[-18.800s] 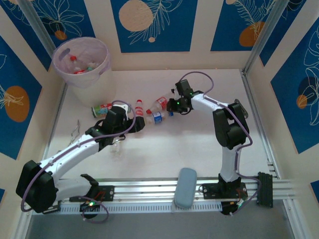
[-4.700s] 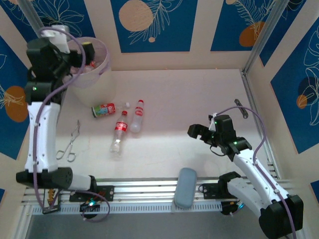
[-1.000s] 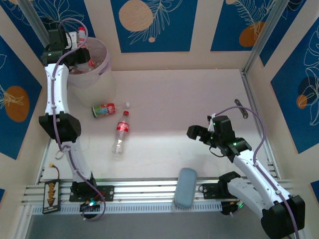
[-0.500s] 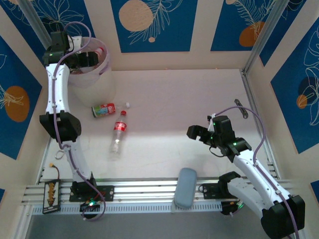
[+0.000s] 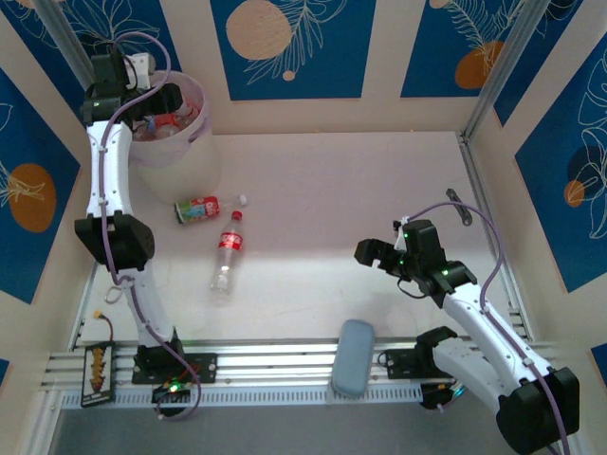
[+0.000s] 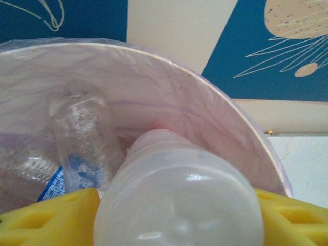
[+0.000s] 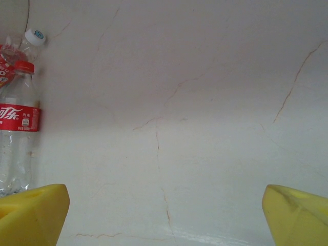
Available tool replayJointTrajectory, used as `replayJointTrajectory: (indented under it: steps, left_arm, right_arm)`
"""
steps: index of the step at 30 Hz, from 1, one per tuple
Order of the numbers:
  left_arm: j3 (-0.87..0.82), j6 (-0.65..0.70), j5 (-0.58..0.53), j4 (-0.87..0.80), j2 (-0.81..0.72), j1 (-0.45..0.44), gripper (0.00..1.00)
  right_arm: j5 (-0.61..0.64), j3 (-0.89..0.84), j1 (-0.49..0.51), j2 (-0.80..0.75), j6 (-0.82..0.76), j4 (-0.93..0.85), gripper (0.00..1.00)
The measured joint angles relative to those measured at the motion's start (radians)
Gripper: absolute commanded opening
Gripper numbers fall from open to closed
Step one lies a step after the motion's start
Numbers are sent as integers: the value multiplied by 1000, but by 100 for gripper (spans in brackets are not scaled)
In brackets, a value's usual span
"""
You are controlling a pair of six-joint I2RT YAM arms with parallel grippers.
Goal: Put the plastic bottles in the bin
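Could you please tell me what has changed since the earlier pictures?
The left end effector has tipped its bottle from above the rim into the bin; whether it is released is unclear. The right end effector, open, withdrew earlier. Of five bottles on the table, the green bottle and red-labelled bottle remain, like the pad.

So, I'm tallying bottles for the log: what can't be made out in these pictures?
Contents of the round translucent pinkish plastic bin: left wrist view, the base of a clear plastic bottle blocks most of it; top view, the left arm covers part of it.
Whether the left pincer grips that bottle: contact cut off by the bottom edge.
Red-labelled clear bottle, right wrist view: cut by the left edge.
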Motion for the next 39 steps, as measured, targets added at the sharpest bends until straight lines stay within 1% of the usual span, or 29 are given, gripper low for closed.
replayJointTrajectory:
  steps: [4,8,10,14,16,18,19,23,25,28,31,34,36,39]
  left_arm:
    - [-26,-6,11,11,0,-5,59]
    - [-72,-4,10,41,-8,-8,58]
    - [-137,-3,9,75,-38,-9,58]
    - [-317,0,10,145,-127,-10,58]
    - [-373,2,6,177,-155,-11,58]
    - [-400,3,2,197,-168,-11,64]
    - [-404,1,2,202,-169,-11,70]
    - [-420,-5,4,190,-169,-16,87]
    - [-419,-4,3,185,-177,-16,93]
    - [-398,-1,13,161,-183,-16,97]
    - [-349,-8,31,141,-183,-16,97]
    - [-304,-35,44,157,-188,-16,96]
    - [-293,-64,48,180,-195,-15,93]
    - [-278,-113,51,216,-193,-9,83]
  right_arm:
    - [2,0,2,1,0,0,97]
    - [2,0,2,12,0,3,97]
    - [2,0,2,14,0,3,97]
    - [3,0,2,14,0,6,97]
    - [2,0,3,14,0,6,97]
    - [3,0,5,14,0,7,97]
    - [3,0,7,14,0,7,97]
    - [3,0,9,18,0,7,97]
    - [3,0,9,19,0,7,97]
    - [3,0,9,19,0,8,97]
    - [3,0,9,20,3,18,97]
    - [3,0,9,20,3,31,97]
    - [3,0,9,20,3,30,97]
    - [3,0,9,19,3,29,97]
